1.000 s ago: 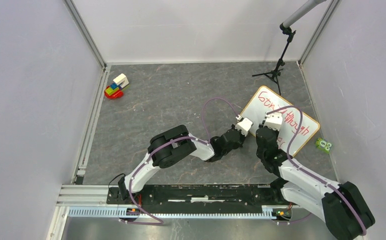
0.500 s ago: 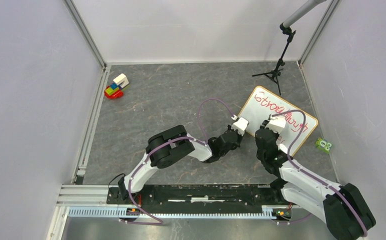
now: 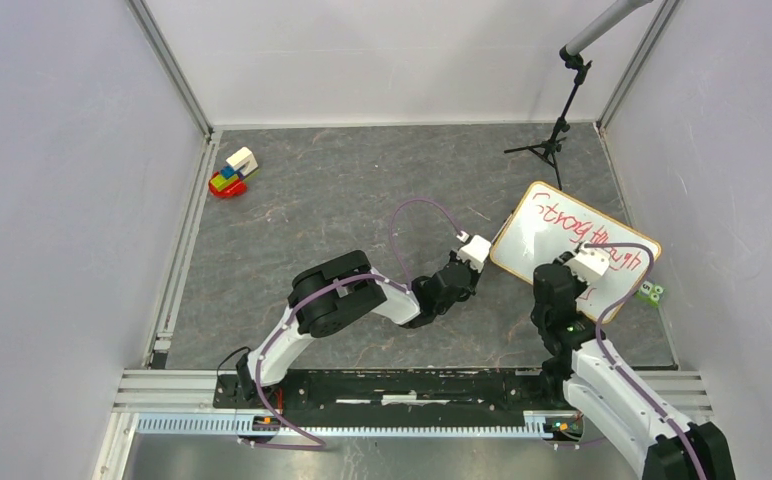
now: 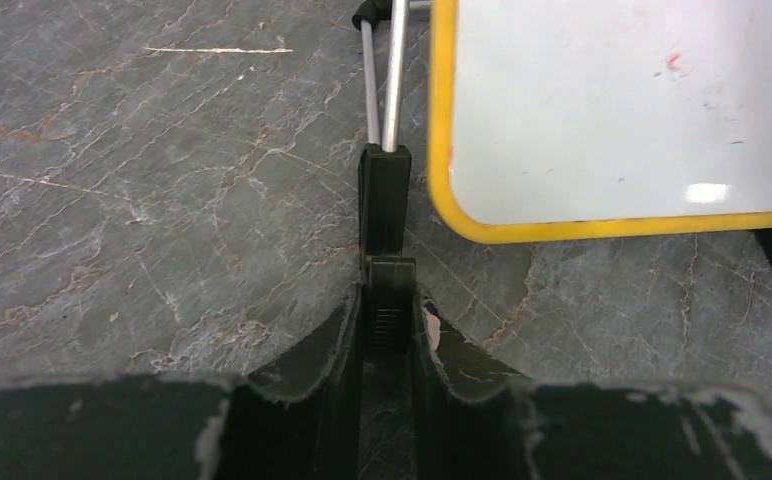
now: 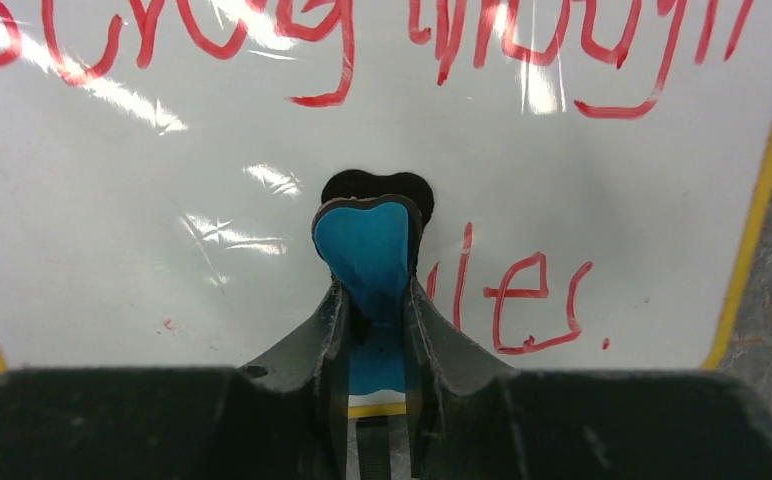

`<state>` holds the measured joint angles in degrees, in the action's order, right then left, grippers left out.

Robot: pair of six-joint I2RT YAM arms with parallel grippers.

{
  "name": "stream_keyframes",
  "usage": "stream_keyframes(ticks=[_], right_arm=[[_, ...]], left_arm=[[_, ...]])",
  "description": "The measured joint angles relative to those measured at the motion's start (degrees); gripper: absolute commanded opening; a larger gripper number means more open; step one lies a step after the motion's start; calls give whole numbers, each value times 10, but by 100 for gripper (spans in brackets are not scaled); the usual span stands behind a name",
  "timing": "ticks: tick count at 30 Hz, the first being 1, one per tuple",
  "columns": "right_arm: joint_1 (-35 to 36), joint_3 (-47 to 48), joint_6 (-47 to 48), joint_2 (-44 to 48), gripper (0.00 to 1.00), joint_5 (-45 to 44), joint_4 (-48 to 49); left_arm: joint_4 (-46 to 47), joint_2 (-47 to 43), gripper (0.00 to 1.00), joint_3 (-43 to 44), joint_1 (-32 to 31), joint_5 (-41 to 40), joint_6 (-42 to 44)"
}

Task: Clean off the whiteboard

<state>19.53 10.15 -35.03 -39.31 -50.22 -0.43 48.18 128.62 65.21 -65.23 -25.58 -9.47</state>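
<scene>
Spanning the scene is one grey marbled table [image 3: 342, 200], with two arms bolted at its near edge. The left arm [image 3: 362, 295] reaches far and right; the right arm [image 3: 602, 370] reaches straight out over the board.

One board [image 3: 547, 235] stands propped up on the right of the table, turned at an angle, with a yellowish frame. It carries red handwriting in two lines. The wrist view cuts off the upper line, and I cannot read it surely. The lower line ends in "er."

One black tripod [image 3: 559, 130] stands far right, beyond the board. One cluster of coloured blocks [image 3: 230, 175] sits far left. One small green toy [image 3: 647, 291] lies just beside the board's right edge.

The right gripper [image 5: 374, 290] is clamped on one blue eraser [image 5: 367, 245], whose black pad meets the board. The left gripper [image 4: 389, 310], just beside the board's left corner, has its jaws closed on one slim black bar [image 4: 383, 195] with two metal rods.
</scene>
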Motion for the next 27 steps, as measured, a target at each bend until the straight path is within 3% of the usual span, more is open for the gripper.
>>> stream_keyframes(ticks=[7,14,22,27], right_arm=[[0,-6,67,-39,8,38,68],[101,4,87,-119,8,37,107],[116,14,105,-141,8,59,109],[119,37,123,-179,7,68,113]], left_arm=[[-1,-2,2,-4,0,-19,0],[-2,-2,2,-4,1,-28,0],[-7,-12,3,-14,5,-26,-1],[-3,-20,26,-29,11,-24,-11]])
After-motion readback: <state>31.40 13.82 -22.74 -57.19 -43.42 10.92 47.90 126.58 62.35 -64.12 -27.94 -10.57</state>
